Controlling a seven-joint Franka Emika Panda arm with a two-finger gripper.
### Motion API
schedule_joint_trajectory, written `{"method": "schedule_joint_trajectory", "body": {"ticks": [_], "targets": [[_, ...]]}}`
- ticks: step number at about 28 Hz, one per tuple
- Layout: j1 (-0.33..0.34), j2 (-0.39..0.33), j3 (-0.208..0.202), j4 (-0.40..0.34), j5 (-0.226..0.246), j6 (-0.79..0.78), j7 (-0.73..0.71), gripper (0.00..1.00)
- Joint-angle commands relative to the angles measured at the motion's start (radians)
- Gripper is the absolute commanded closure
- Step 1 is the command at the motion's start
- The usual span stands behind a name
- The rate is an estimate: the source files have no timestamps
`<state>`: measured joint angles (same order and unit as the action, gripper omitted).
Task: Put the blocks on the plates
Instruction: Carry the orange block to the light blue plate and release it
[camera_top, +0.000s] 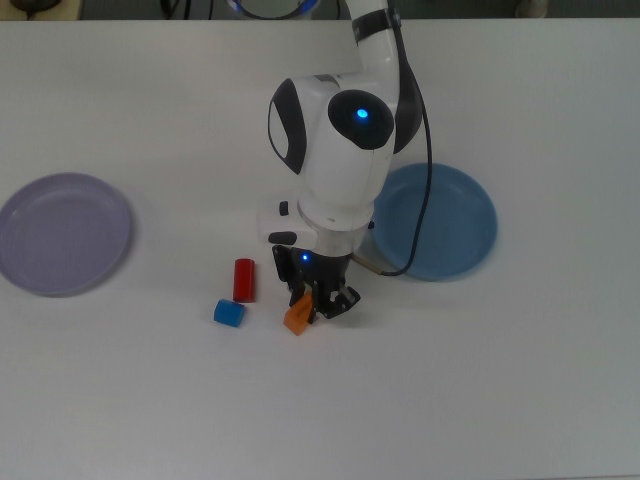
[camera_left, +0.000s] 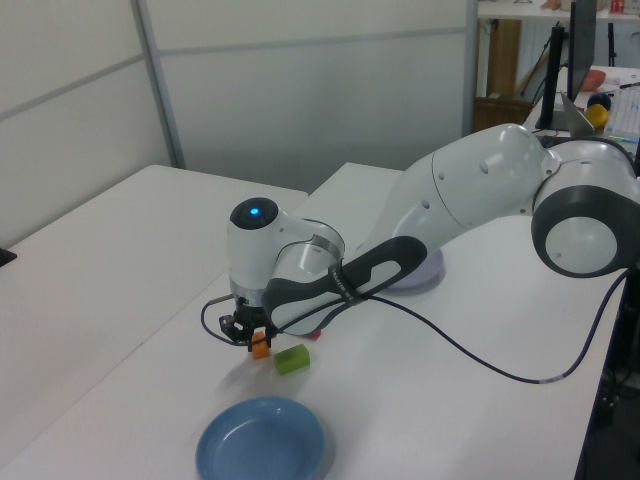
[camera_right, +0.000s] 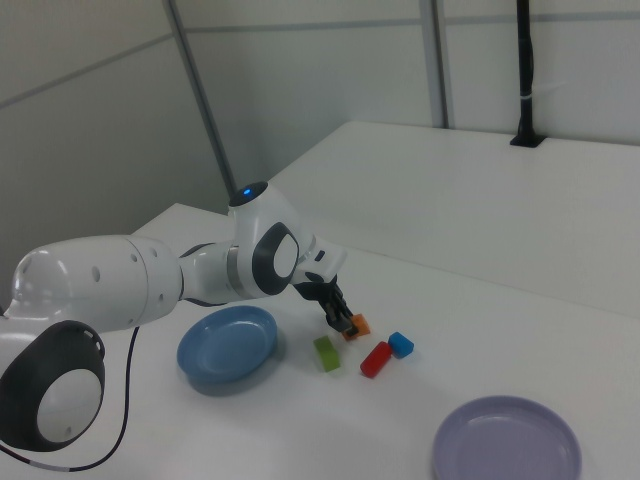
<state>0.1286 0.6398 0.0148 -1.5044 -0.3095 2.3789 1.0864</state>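
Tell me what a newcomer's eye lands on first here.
The big white arm fills the middle of the table, its gripper down around the orange block. Close by lie the red cylinder, blue block and green bar, with both plates bare: the blue plate at the top view's right, the lavender plate at its left.
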Motion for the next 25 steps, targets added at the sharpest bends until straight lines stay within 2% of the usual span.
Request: {"method": "schedule_joint_trajectory", "body": {"ticks": [1, 5, 9, 12, 18, 20, 25], "targets": [[0.003, -0.023, -0.013, 0.012, -0.022, 0.011, -0.032, 1.00], [0.000, -0.084, -0.004, -0.025, 0.006, -0.019, -0.137, 1.00], [0.009, -0.115, 0.002, -0.037, 0.033, -0.079, -0.216, 1.00], [0.011, -0.127, 0.033, -0.036, 0.064, -0.150, -0.337, 1.00], [0.014, -0.183, 0.051, -0.034, 0.161, -0.219, -0.581, 1.00], [0.014, -0.190, 0.079, -0.031, 0.191, -0.239, -0.675, 1.00], [0.025, -0.184, 0.109, -0.034, 0.190, -0.244, -0.747, 1.00]]}}
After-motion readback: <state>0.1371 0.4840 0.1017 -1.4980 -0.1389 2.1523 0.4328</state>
